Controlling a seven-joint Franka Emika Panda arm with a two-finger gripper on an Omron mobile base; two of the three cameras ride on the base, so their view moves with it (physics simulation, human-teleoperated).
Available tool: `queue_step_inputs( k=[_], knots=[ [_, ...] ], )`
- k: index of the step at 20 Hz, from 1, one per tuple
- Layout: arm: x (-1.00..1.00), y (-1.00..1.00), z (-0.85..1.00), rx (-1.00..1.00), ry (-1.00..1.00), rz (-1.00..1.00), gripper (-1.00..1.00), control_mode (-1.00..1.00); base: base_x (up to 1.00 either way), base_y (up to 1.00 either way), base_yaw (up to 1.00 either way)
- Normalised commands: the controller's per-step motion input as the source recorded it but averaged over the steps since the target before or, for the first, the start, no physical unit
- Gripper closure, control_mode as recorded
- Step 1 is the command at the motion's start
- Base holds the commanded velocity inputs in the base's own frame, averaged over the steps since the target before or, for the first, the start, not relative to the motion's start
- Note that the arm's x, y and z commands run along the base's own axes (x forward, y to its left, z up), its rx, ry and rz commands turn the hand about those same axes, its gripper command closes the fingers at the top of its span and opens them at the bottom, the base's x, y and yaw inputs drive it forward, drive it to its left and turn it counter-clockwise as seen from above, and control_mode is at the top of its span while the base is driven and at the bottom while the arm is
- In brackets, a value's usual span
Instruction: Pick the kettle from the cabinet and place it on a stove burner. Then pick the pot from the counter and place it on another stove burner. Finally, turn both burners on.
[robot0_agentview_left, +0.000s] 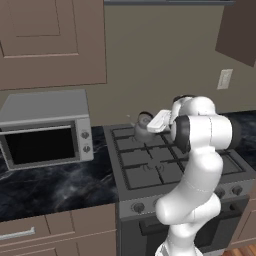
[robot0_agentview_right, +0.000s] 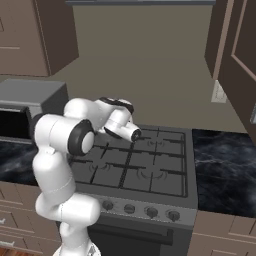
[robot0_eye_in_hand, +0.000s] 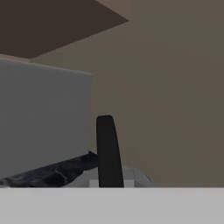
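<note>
Pincer (robot0_agentview_left: 150, 123) closed on the black arched handle of the kettle (robot0_agentview_left: 144, 125), seen from the left base camera at the rear left of the range (robot0_agentview_left: 150, 170). The hand camera looks along the closed tips: a dark upright bar, judged to be the kettle's handle (robot0_eye_in_hand: 108, 151), rises between them, with a sliver of grey metal below it. Beyond lie the grey side of the microwave (robot0_agentview_left: 47, 127), a strip of the black veined desk (robot0_agentview_left: 55, 187) and the beige wall.

Kettle position: over or on the back-left burner grate (robot0_agentview_left: 131, 137). Whether its base touches the grate or hangs just above it cannot be told, though the base is in plain view from the left, since the arm's own body covers the kettle in the right base view.

Step in hand: first placement, kettle onto a burner. The cabinet (robot0_agentview_right: 235, 55) stands with its door open at the upper right; the pickup from it is judged complete.

Next move, as a judgement: settle the kettle squarely on the grate, part the tips, and lift the hand clear of the tall handle without tipping the body. The pot is then to be fetched from the desk and set on a different burner. The front knobs (robot0_agentview_right: 150, 211) are left for the last step.
</note>
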Motion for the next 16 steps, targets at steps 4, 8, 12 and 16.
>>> queue_step_inputs(
  k=[4, 8, 12, 16],
  knots=[
    [0.19, 0.00, -0.13, 0.00, 0.00, 0.00, 1.00, -1.00, 0.00, 0.00, 0.00],
    [0.20, 0.00, -0.15, 0.00, 0.00, 0.00, 1.00, -1.00, 0.00, 0.00, 0.00],
    [0.22, 0.00, -0.16, 0.00, -0.01, 0.00, 1.00, -1.00, 0.00, 0.00, 0.00],
    [0.22, 0.00, -0.16, 0.00, -0.01, 0.00, 1.00, -1.00, 0.00, 0.00, 0.00]
  ],
)
